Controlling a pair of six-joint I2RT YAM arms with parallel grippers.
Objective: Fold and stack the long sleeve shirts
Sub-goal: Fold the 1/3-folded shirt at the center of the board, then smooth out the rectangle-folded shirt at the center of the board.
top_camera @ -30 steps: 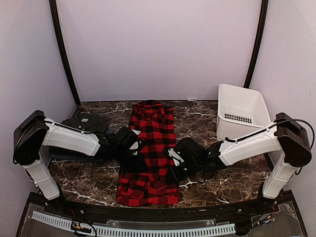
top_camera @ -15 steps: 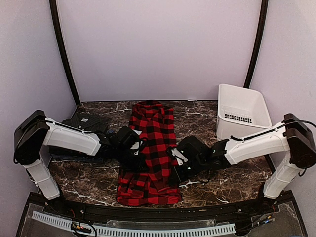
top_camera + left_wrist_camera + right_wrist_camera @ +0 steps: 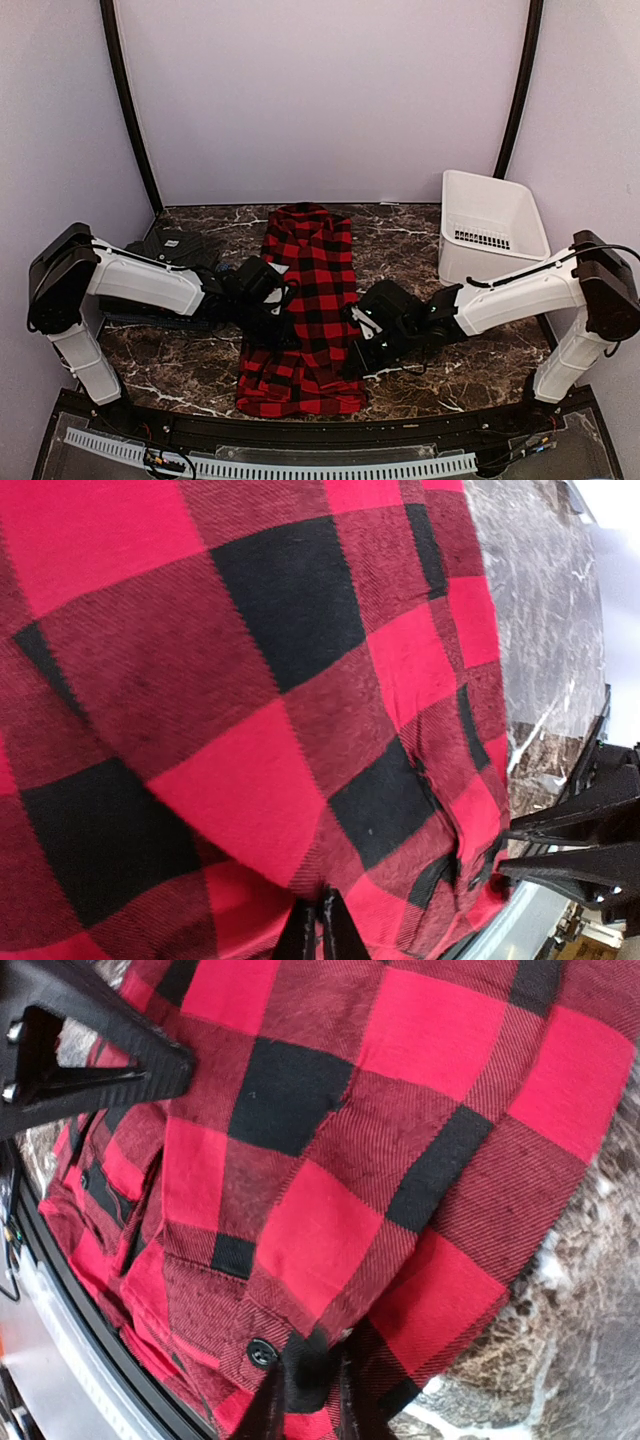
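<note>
The checked shirt lay lengthwise on the table, its collar end far beyond both grippers and its hem end behind them, toward the bases. The 2 grippers faced each other across its lower half with the cloth between them. The left gripper was clenched; a crease of cloth ran up into its tips, so it seemed to be pinching the shirt near the middle of its width. The right gripper sat on the right edge just beside a button, with a dark check between its barely parted fingers. Whether it truly gripped or had let go I could not tell. The step in hand looked like a crosswise fold, hem toward collar. To do it well, the right grip would need confirming first. Both grips should then rise together and level, travel away from the bases at 1 pace, and come down squared to the collar end, since a lagging side would skew the fold and the rumpled hem could drag. The marble-patterned top looked smooth and hard, so cloth should slide easily on it. A black shirt lay well out to the left gripper's outer side, a white basket stood beyond and outward of the right gripper, and plain lilac walls closed the cell on 3 sides.
</note>
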